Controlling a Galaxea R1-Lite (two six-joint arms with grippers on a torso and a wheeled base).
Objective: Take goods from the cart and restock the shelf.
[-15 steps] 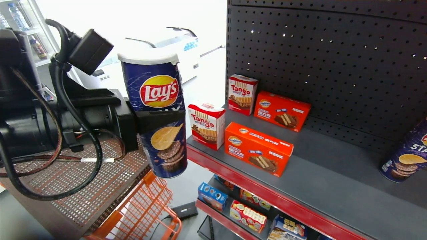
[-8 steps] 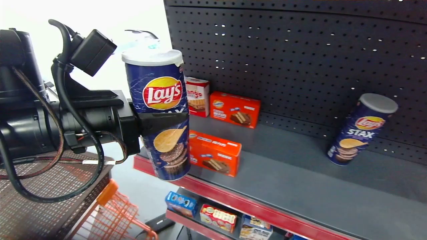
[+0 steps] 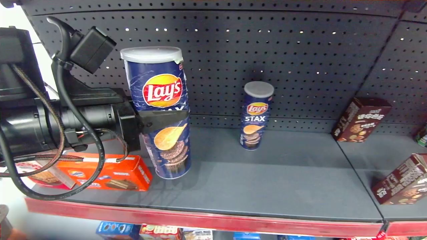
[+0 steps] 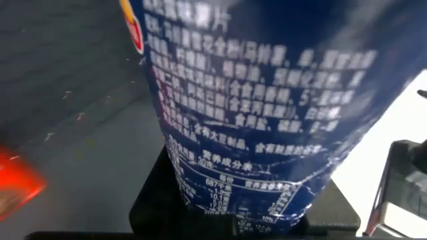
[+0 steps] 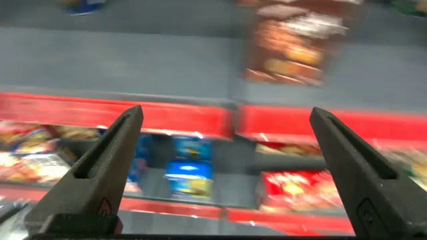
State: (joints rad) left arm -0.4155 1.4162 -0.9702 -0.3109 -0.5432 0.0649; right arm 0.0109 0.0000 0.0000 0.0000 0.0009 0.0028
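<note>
My left gripper (image 3: 163,116) is shut on a tall blue chips can (image 3: 156,110) with a grey lid, holding it upright over the left part of the grey shelf (image 3: 267,180). The can's printed back (image 4: 260,107) fills the left wrist view. A second, matching chips can (image 3: 255,115) stands upright at the back of the shelf, against the pegboard, to the right of the held one. My right gripper (image 5: 230,170) is open with nothing between its fingers, facing the red shelf edge (image 5: 167,113) and the lower shelves.
An orange box (image 3: 110,171) lies on the shelf under my left arm. Two brown cookie boxes (image 3: 360,118) (image 3: 400,180) sit on the adjoining shelf section at the right. Small packs (image 3: 113,230) line the lower shelf. Bare shelf lies between the cans and the brown boxes.
The whole head view has swung rightward along the shelf, so the camera moved. The orange cart has left the view. The held can keeps its place in my left gripper.
</note>
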